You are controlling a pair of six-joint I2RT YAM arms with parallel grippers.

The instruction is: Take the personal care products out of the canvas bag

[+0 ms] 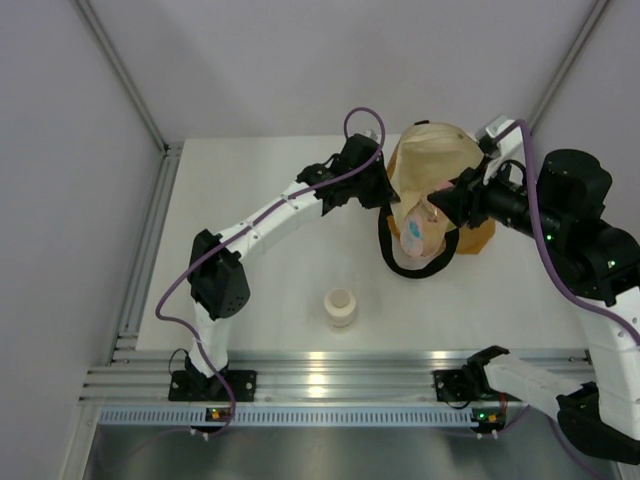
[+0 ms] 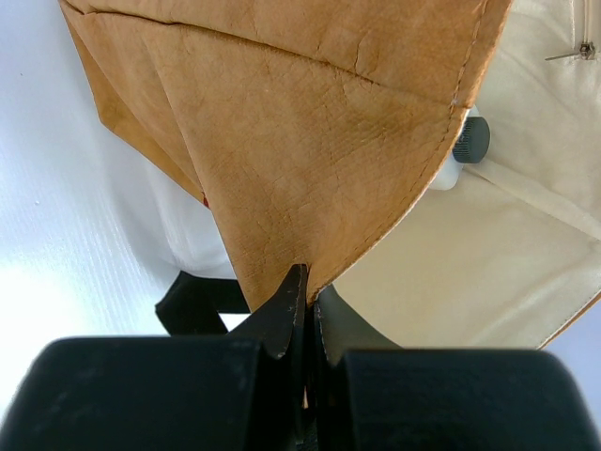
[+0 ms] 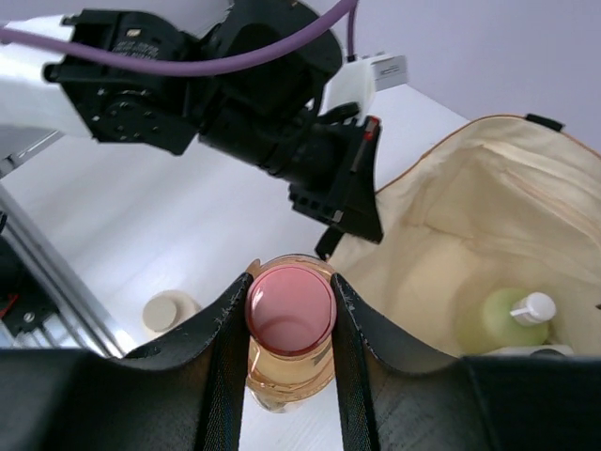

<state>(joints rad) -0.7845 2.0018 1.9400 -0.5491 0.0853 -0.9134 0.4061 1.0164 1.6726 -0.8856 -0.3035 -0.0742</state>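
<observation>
The white table (image 1: pixel 250 260) carries everything. The canvas bag (image 1: pixel 435 150) lies at its far side with its mouth turned toward the arms. It looks soft and floppy, so it likely needs its rim pinned. The left hand (image 2: pixel 308 301) does this, pinched fully shut on the tan rim where it meets the cream lining.

The right hand (image 3: pixel 291 287) is clamped on the orange bottle (image 3: pixel 286 371) just below its pink cap, at the bag's mouth. The bottle looks light, rigid and smooth, so a grip high on the shoulder should suit it, though it may swing.

The pale yellow-green bottle (image 3: pixel 502 324) lies deep in the bag. Its body seems a better place to hold than its narrow white cap. The whitish bottle with black cap (image 2: pixel 470 141) peeks out from behind the rim, also inside.

The cream jar (image 1: pixel 342 307) stands upright on the table, well apart from the bag.
</observation>
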